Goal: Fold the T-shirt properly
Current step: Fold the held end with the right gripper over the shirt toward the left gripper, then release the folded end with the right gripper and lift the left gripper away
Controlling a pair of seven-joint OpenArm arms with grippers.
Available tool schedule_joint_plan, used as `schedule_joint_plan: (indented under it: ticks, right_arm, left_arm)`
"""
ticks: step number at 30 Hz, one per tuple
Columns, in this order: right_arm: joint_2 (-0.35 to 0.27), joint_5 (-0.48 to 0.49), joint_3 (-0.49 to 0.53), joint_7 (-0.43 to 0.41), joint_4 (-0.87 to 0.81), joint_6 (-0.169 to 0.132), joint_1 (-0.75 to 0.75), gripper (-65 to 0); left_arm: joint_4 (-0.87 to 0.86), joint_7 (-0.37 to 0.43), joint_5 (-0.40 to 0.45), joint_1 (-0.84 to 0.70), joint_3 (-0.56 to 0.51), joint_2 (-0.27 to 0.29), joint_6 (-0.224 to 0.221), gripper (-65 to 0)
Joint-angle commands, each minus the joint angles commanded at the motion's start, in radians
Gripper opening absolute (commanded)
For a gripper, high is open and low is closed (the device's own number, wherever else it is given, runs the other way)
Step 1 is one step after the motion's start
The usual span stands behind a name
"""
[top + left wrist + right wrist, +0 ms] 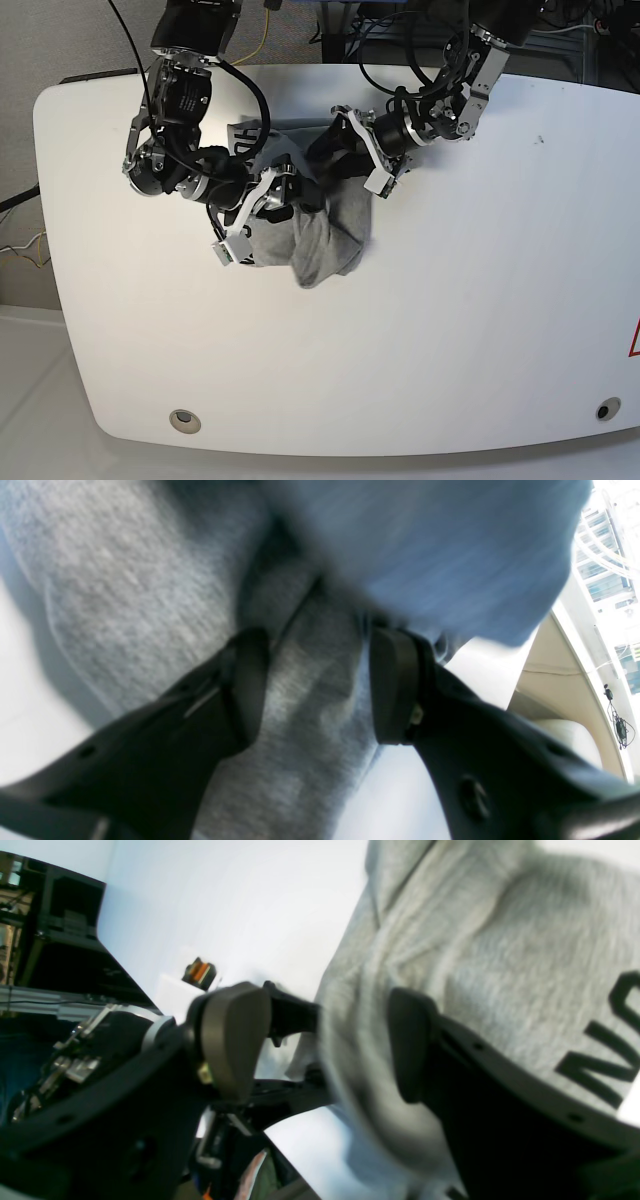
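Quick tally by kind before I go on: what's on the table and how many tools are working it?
T-shirt: 1, grey, bunched, black lettering showing
Robot tools: 2, left tool and right tool, each with cloth between its fingers
White table: 1
Total: 4

**Two black robot arms with white clips**

Both arms are mostly black, with round chunky joints and some shiny silver metal parts. Black cables loop along them. Near the end of each arm sit small white blocks.

The left tool (317, 685) has two wide black fingers with smooth rounded pads (392, 685). Small round screw holes dot the black plastic behind them.

The right tool (325, 1045) looks the same. One of its pads (232, 1040) looks grey-brown, with a tiny brass-coloured screw beside it.
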State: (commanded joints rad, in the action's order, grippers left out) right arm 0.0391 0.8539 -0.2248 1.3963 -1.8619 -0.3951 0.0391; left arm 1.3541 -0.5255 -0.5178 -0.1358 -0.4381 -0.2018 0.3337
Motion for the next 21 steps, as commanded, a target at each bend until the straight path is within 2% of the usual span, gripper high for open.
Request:
schedule_joint_plan:
  ticks: [5,21]
  right_arm:
    - [-0.003,0.000,0.000,0.000,-0.002,0.000,0.002,-30.0]
    - [-0.032,-0.002,-0.006,0.000,-0.003,0.000,0.049,-30.1]
  left_arm:
    - [0.000,0.000,0.000,0.000,0.000,0.000,0.000,-33.7]
    - [0.008,-0.012,-0.002,-0.003,0.005,-0.003,0.000,-33.7]
